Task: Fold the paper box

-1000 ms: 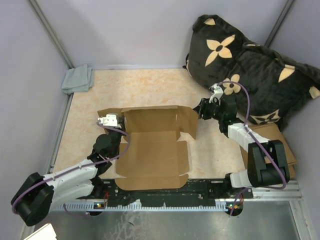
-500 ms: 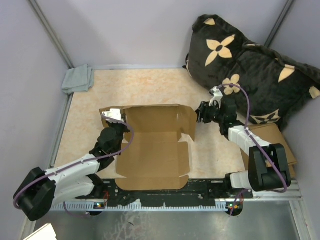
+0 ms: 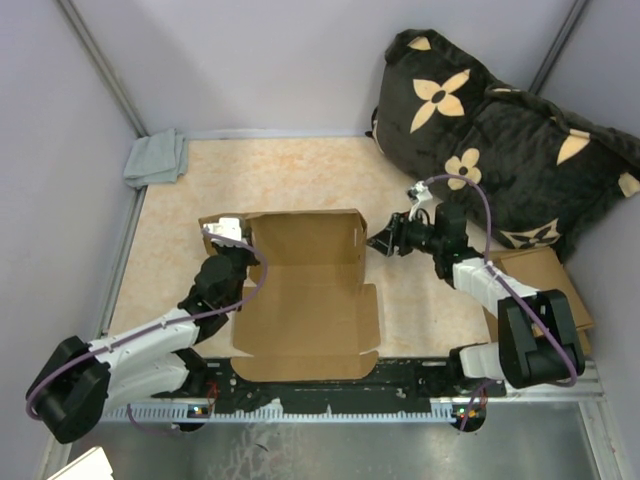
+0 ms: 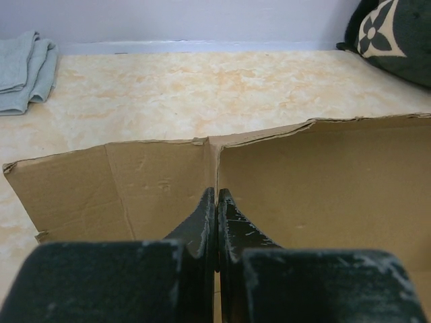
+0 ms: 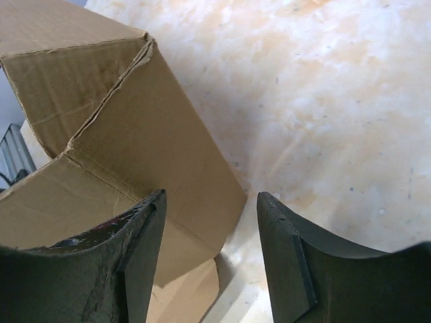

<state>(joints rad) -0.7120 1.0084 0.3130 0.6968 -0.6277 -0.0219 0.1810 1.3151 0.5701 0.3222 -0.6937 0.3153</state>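
Paper box (image 3: 305,300) mid-frame on desk (image 3: 290,170), prob. under half done: back wall up, right corner tab bent in; front panel flat, side walls not up. Matte brown corrugated card, ragged edges, sharp creases. L tool (image 4: 215,225) closed tight at back-left corner, can't tell if it grips card. R tool (image 5: 210,198) part open, empty, beside right corner.

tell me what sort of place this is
Probably a robot lab test cell: a left arm and a right arm bolted at a small table's near edge, plain walls closing it in, and props: a paper box, cushion and folded cloth.
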